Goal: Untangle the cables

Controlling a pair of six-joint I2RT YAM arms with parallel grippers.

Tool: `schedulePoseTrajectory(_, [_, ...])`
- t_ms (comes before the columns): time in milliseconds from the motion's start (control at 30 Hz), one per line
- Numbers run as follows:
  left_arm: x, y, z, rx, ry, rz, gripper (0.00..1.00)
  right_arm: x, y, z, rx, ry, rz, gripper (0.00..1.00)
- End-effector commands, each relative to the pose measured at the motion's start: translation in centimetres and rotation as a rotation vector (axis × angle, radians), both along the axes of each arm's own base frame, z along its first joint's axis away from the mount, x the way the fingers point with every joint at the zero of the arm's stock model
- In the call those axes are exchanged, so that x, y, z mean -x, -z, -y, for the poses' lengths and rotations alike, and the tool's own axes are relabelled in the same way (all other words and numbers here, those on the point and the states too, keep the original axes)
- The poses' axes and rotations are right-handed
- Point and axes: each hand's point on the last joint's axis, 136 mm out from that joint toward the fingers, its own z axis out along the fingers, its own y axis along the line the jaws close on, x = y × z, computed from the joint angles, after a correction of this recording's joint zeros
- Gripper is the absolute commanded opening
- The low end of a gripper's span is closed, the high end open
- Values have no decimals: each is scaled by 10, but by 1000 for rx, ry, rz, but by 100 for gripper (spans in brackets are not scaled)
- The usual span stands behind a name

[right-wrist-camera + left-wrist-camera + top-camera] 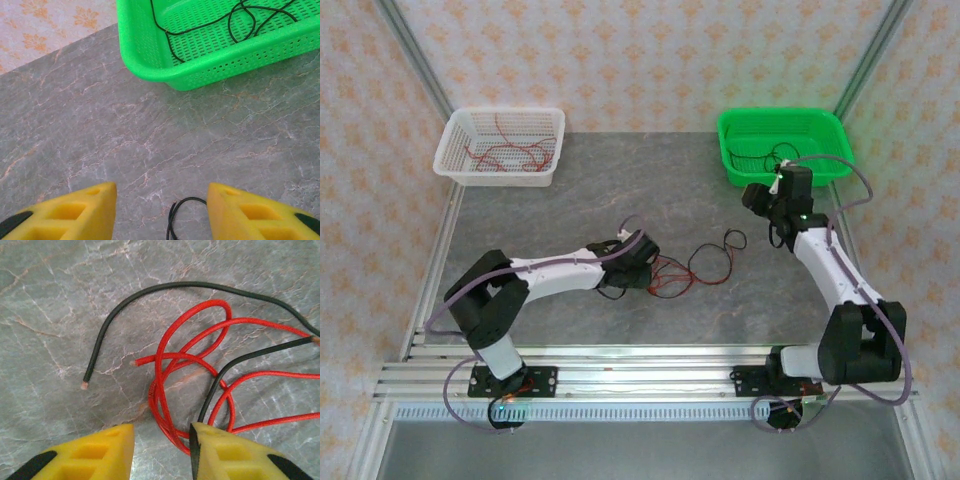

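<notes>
Left end effector (pixel 161 429) sits low at the cables' (pixel 159 360) nine o'clock, jaws apart around red loops mid-tabletop (pixel 570 200). Right end effector (pixel 161 187) hovers at their two o'clock, spread wide, gripping nothing.

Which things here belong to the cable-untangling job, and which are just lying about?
Belonging to the job: tangled red and black cables; left gripper, open over them; right gripper; probably the white basket holding red wires and the green basket holding black wires.
Just there: table; metal rail.
</notes>
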Motion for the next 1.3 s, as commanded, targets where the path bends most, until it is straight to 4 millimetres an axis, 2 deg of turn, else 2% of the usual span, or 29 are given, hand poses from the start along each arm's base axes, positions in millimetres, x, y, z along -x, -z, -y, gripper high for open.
schedulePoseTrajectory(0, [-6,1,11,12,-3,11,34,4,-9,-4,-18,-5,49,50])
schedulePoseTrajectory(167, [-13,7,13,-11,-15,21,30,10,-1,-5,-30,-12,39,50])
schedulePoseTrajectory(500, [-26,-2,21,19,-26,70,22,19,3,-6,-37,-16,38,50])
schedulePoseTrajectory(900, [-27,2,14,-20,-34,80,16,27,6,-8,-52,-21,29,50])
schedulePoseTrajectory(933, [-28,2,15,-23,-33,83,15,30,-3,-9,-54,-24,54,50])
schedulePoseTrajectory(1033, [-30,2,14,-32,-35,87,12,34,-6,-9,-56,-25,61,50])
schedulePoseTrajectory(1167, [-34,-3,14,-35,-45,105,2,42,-11,-12,-77,-37,71,50])
schedulePoseTrajectory(1267, [-38,-20,16,-15,-50,138,0,51,-14,-20,-127,-58,79,49])
